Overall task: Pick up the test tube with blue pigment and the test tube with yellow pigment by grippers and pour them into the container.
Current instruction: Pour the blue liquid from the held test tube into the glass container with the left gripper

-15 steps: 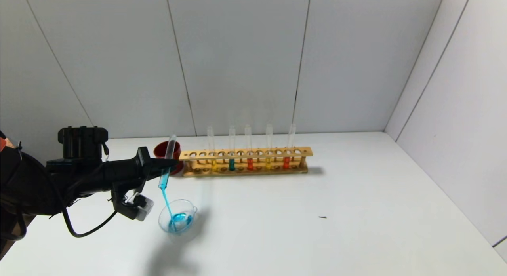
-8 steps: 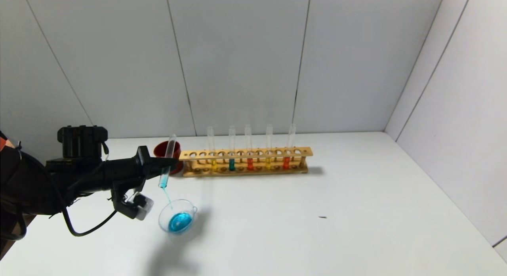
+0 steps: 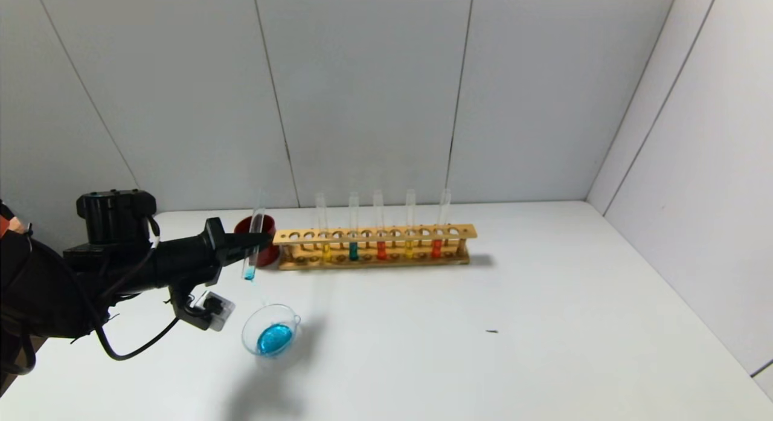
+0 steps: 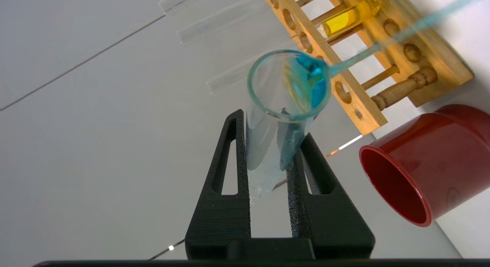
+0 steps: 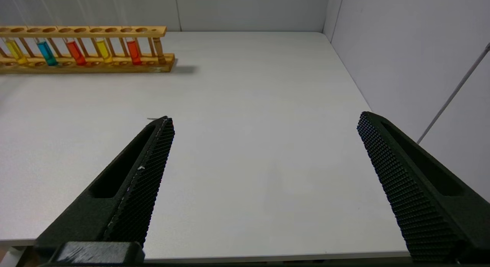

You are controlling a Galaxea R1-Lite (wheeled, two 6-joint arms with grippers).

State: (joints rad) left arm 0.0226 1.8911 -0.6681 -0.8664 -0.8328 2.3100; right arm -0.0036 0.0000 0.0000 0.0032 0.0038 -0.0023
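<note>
While left gripper (image 3: 256, 243) clamps the test tube with blue pigment (image 3: 253, 243), mouth down above the container (image 3: 271, 330).
Blue pools in the dish; right gripper (image 5: 264, 156) jaws wide, over bare table (image 5: 249, 106).

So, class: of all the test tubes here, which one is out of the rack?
The test tube with blue pigment, nearly drained and held mouth-down in the left gripper above the container; the other five stand upright in the wooden rack.

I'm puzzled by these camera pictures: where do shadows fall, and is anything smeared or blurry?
Head view: soft shadows lie on the table under the container and beside the rack. Left wrist view: a blue streak smears from the test tube with blue pigment held by the left gripper. Right wrist view: the right gripper looks sharp.
</note>
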